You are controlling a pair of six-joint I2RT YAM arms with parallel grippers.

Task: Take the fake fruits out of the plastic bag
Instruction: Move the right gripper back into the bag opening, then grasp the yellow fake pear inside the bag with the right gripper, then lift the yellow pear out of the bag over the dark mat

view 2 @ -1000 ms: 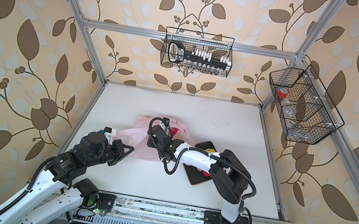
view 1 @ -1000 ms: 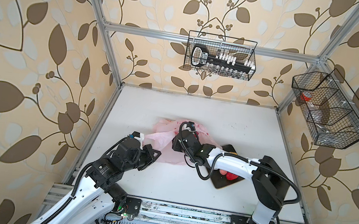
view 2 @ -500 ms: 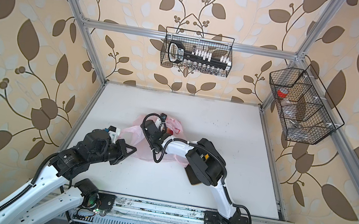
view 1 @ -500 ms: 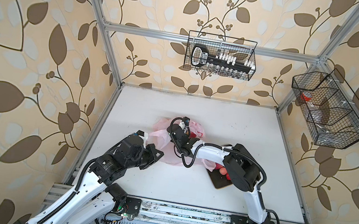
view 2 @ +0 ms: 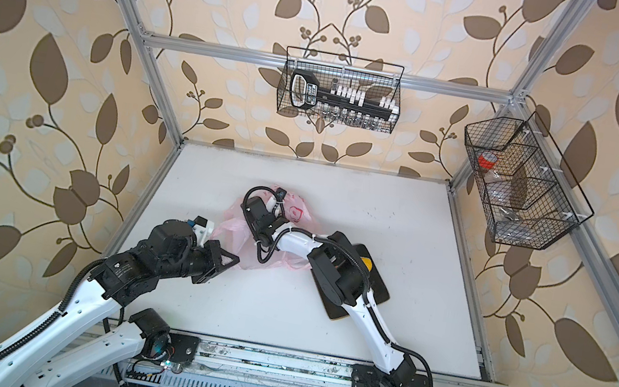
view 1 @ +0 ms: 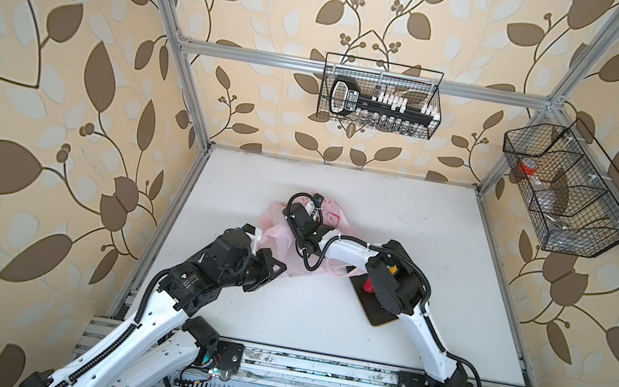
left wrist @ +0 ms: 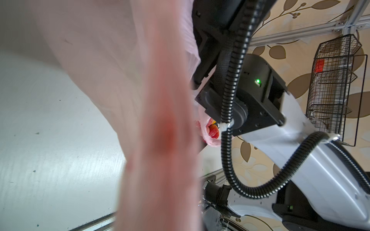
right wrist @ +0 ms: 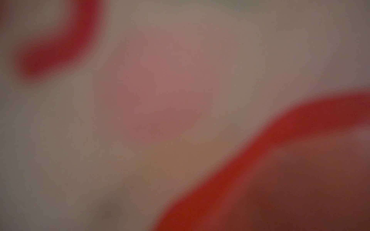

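The white bench (view 1: 440,232) carries two things: the crumpled pink plastic bag (view 1: 276,240), just off centre toward ten o'clock, and a dark square tray (view 1: 378,319) toward four o'clock, close beside the bag and partly hidden.

you had the plastic bag (view 1: 274,238) mid-counter (view 1: 443,241), the tray (view 1: 377,315) just right of it, fake fruits (view 2: 366,262) on the tray.
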